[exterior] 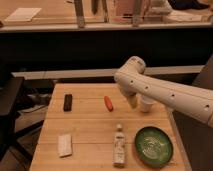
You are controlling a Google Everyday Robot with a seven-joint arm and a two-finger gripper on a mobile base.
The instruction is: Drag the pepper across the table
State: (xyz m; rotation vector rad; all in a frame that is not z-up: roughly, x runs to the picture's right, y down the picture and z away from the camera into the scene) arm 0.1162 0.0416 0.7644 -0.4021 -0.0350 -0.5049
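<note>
Hanging right of one pepper [108, 103], end effector [133, 101] spread apart; one bottle [119, 146], one plate [154, 147]

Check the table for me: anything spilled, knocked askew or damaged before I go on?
Nothing stands out. The pepper lies whole on the table, no spill around it. The gripper hangs just right of it in view, beside a white cup.

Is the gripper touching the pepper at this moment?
No, the gripper hangs above the table clear of the pepper, with bare wood between them, close beside a white cup.
</note>
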